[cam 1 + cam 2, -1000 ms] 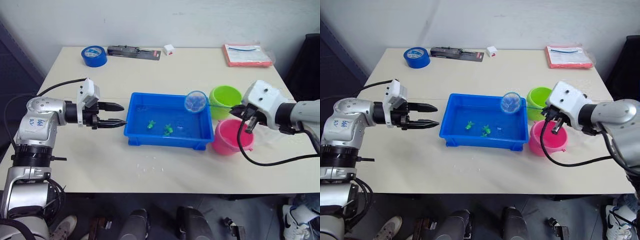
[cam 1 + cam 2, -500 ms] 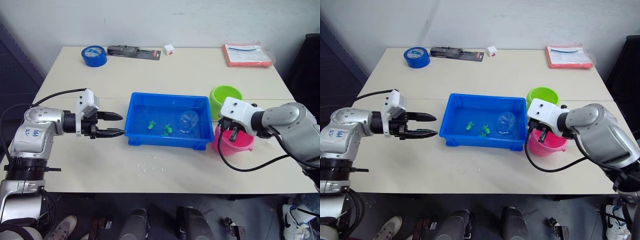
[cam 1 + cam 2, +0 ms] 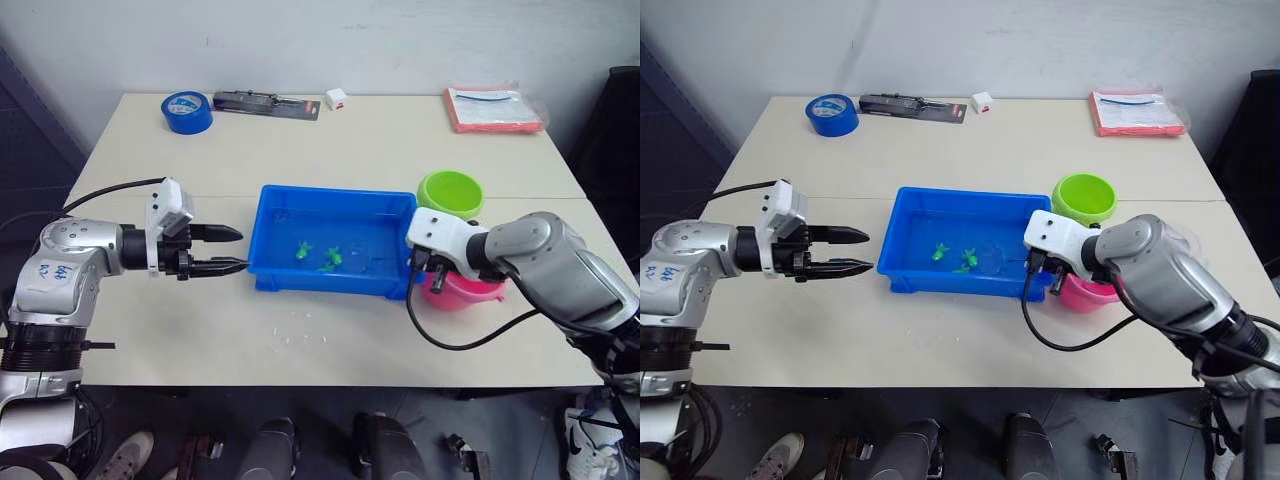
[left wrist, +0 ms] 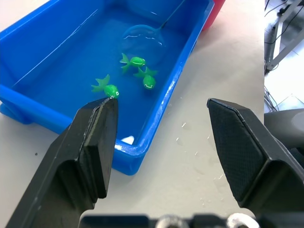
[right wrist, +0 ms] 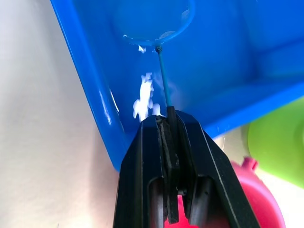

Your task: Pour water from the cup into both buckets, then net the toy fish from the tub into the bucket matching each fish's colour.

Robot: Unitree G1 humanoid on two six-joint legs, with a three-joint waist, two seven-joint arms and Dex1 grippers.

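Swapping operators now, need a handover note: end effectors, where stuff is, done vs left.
Right end effector: shut on the net handle, hoop dipped in the tub water beside the fish.
Left end effector: open, holding nothing, level with the tub's left end.
Tub: three green fish in the water; no pink fish visible in it.
Green bucket and pink bucket stand at the tub's right end; their contents can't be seen.
Done: net is in the water.
Left: scoop each green fish into the green bucket.
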